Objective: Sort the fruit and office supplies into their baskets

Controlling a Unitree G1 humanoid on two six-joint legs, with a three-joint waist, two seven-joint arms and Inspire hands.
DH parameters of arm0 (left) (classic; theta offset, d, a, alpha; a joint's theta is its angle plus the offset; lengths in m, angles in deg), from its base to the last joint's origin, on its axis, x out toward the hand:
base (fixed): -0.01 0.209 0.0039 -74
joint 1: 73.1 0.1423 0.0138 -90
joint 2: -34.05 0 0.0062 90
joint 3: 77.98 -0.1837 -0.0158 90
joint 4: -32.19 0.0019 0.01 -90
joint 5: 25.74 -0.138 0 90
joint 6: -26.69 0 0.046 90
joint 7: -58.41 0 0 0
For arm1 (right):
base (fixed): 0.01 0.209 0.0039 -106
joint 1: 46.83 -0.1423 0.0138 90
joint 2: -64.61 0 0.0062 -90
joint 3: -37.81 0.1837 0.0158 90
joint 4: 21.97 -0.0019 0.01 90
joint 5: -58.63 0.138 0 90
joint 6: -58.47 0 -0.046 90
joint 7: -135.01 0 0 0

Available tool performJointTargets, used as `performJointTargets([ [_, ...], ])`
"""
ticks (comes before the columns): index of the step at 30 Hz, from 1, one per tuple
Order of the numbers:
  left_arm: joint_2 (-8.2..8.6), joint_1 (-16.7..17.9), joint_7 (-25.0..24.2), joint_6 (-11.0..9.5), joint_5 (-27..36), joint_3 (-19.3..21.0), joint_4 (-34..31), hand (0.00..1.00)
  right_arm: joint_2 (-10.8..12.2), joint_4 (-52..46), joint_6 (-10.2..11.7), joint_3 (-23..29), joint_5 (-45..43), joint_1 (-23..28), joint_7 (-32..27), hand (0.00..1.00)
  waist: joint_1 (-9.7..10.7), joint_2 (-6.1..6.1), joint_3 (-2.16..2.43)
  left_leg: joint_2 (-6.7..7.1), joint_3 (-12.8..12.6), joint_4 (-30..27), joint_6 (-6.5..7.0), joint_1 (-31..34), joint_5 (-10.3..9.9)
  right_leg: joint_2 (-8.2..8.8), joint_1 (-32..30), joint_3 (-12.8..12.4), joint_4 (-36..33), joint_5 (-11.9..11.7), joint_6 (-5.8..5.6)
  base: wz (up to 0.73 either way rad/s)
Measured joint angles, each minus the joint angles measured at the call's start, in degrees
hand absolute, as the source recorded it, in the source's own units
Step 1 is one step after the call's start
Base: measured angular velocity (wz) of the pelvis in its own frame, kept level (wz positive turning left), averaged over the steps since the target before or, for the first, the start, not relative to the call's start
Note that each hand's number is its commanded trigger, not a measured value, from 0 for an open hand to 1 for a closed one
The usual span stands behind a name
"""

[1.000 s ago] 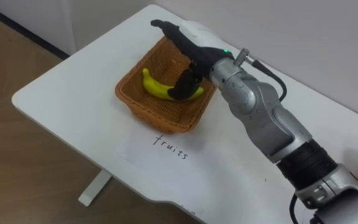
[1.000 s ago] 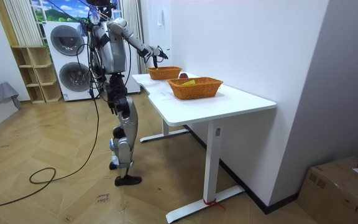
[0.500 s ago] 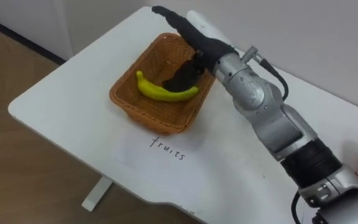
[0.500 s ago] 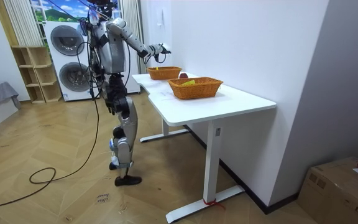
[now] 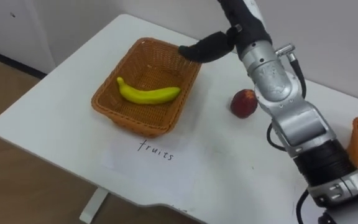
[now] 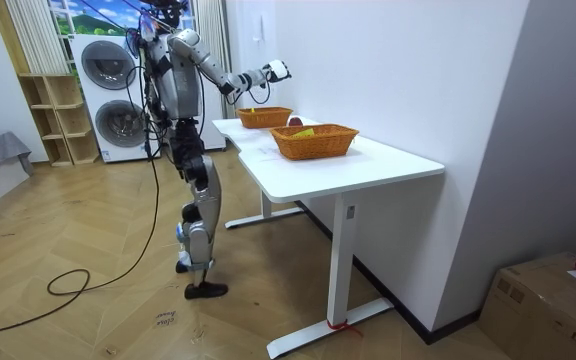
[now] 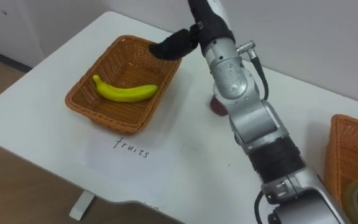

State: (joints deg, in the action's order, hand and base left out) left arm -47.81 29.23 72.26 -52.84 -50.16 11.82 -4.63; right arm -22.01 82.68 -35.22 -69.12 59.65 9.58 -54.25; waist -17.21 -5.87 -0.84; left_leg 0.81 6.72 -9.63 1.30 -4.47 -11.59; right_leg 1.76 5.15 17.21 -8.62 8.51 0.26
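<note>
Plainly the table (image 5: 55,106) is carrying everything beneath the right hand (image 5: 240,26), which is hanging open and empty above the far rim of the basket (image 5: 114,111). The banana (image 5: 148,94) is lying inside, below its thumb. The peach (image 5: 243,103) is sitting loose under the wrist, so a low forearm sweep is risking rolling it off.

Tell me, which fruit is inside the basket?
The yellow banana lies inside the basket. The round red fruit sits outside it, on the white table.
</note>
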Motion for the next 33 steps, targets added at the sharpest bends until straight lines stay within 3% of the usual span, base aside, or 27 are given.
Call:
performJointTargets([
  [5,1.26,0.2,0.0,0.0,0.1,0.0,0.0,0.00,0.1,1.7,0.1,2.6,4.8,0.1,-2.0,0.00,0.7,1.75,0.13,-0.08,-0.2,0.0,0.00,0.0,0.0,0.02,-0.2,0.1,-0.1,0.0,0.01,-0.01],
  [8,1.69,1.3,0.0,0.1,0.1,0.0,0.0,0.00,0.1,3.0,0.0,3.7,5.8,0.2,-3.4,0.00,1.5,2.49,0.46,-0.08,-0.3,0.0,0.00,0.0,0.0,0.06,-0.4,0.1,-0.2,0.0,0.00,0.00],
  [18,1.74,1.6,-0.5,0.5,0.0,0.0,0.0,0.00,0.1,3.4,0.0,5.0,7.0,1.6,-5.0,0.00,3.1,2.04,0.66,-0.16,-0.5,-0.2,0.06,-0.3,0.0,0.31,-0.3,0.0,-0.1,0.0,0.00,-0.01],
  [33,1.99,1.2,-2.1,0.4,0.0,0.0,-0.2,0.00,1.3,7.2,0.1,9.3,7.8,2.9,-6.3,0.00,4.4,1.87,0.29,-0.04,-0.3,-0.1,0.10,0.6,0.0,0.31,-1.2,0.0,-1.1,0.0,0.00,0.00],
])
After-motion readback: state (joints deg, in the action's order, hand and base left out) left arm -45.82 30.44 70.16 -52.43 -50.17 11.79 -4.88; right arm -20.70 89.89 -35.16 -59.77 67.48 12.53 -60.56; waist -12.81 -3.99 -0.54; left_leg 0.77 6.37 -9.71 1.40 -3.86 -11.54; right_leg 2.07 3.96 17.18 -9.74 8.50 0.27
